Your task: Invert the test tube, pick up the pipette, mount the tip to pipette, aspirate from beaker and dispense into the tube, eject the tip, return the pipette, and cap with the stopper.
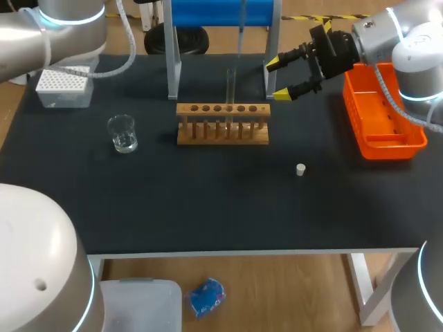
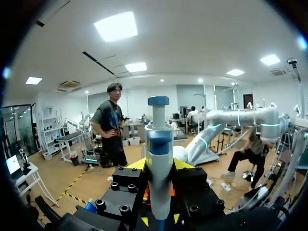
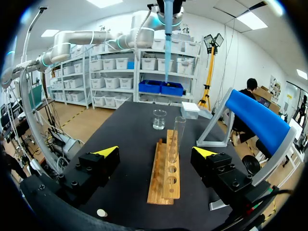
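The white tip box (image 1: pixel 64 86) sits at the left rear of the bench (image 1: pixel 208 207), with the beaker (image 1: pixel 122 133) near it, further forward. The left claw (image 2: pixel 159 166) is clenched on the pipette (image 2: pixel 159 144), holding it upright high over the bench. In the wooden rack (image 1: pixel 222 123) at the middle, the test tube (image 1: pixel 230 86) stands upright. The stopper (image 1: pixel 300 169) lies apart from the rack, forward and to its right. The right claw (image 1: pixel 277 78) hangs released just off the rack's right end, near the orange bin (image 1: pixel 387 142).
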Tool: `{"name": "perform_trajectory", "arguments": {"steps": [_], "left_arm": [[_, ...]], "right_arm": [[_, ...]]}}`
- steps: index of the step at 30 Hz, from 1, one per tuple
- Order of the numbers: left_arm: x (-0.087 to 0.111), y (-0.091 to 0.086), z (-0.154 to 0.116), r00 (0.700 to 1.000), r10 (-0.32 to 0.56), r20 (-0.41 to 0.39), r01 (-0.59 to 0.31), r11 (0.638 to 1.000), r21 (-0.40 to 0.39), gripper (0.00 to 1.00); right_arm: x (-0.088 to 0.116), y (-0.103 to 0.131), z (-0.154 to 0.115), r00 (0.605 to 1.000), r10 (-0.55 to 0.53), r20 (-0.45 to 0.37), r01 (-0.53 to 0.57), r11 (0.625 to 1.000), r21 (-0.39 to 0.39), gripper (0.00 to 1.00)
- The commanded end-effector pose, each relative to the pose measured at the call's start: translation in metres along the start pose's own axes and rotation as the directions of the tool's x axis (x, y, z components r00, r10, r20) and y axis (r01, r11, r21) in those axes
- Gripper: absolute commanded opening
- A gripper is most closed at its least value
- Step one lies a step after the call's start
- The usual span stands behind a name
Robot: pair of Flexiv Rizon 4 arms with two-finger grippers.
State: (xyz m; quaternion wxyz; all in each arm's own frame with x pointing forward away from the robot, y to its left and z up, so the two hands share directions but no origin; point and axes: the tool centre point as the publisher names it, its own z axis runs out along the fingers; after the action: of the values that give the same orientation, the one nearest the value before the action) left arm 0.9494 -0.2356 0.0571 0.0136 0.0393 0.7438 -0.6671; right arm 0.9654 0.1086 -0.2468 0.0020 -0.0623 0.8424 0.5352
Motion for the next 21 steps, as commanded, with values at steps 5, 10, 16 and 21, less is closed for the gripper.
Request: {"name": "perform_trajectory", "arguments": {"steps": [5,10,16,21], "left_arm": [[0.042,-0.013,0.006,0.999,0.013,0.042,-0.012,1.0,-0.017,0.0],[0.069,-0.008,0.014,0.999,0.01,0.046,-0.009,1.0,-0.015,0.0],[0.098,0.006,0.017,0.998,0.016,0.06,-0.014,0.999,-0.033,0.0],[0.113,0.024,0.016,0.998,0.021,0.065,-0.02,1.0,-0.017,0.0]], "right_arm": [[0.0,0.0,0.0,1.0,-0.001,0.001,0.001,1.0,0.0,1.0],[0.0,0.0,0.0,1.0,-0.001,0.001,0.001,1.0,0.0,1.0],[0.025,0.025,-0.019,0.999,-0.049,0.014,0.05,0.994,-0.093,1.0],[0.061,0.048,-0.027,0.998,-0.07,0.002,0.069,0.977,-0.204,1.0]]}}
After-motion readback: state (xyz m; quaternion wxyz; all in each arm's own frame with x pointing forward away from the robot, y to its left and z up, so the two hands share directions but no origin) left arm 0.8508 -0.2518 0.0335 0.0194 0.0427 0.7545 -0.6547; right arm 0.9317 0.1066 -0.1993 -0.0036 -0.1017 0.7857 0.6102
